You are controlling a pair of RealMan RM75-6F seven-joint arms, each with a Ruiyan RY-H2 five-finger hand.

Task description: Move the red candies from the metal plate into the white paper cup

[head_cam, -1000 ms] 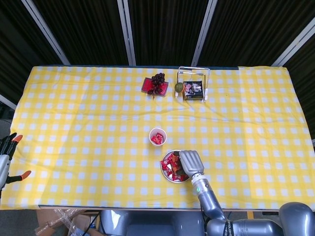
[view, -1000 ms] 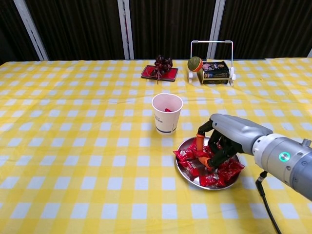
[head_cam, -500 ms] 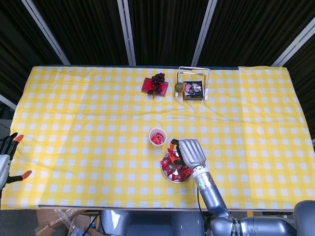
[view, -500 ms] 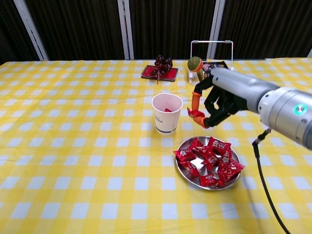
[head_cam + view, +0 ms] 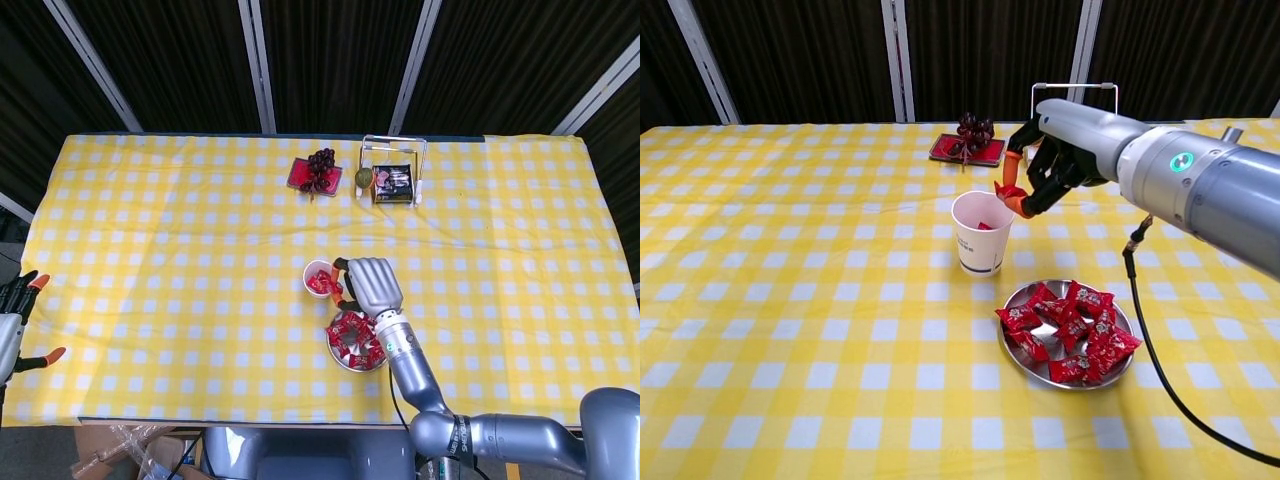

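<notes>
Right hand (image 5: 1060, 150) raised over right rim of white paper cup (image 5: 982, 233), fingertips pinching one red candy (image 5: 1008, 191); cup has a candy inside. Metal plate (image 5: 1068, 322) w/ remaining red candies (image 5: 1072, 320) near-right of cup on yellow-check worktop (image 5: 790, 300). Left hand (image 5: 10, 320) at far-left edge, fingers apart, holding nothing.

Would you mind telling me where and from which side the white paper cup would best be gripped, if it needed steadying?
Probably around the white paper cup mid-wall, from its left side. It stands upright, its round wall is bare there, and that side of the cloth is free. The metal plate and the right hand, which holds a red candy at the rim, crowd the right.
</notes>
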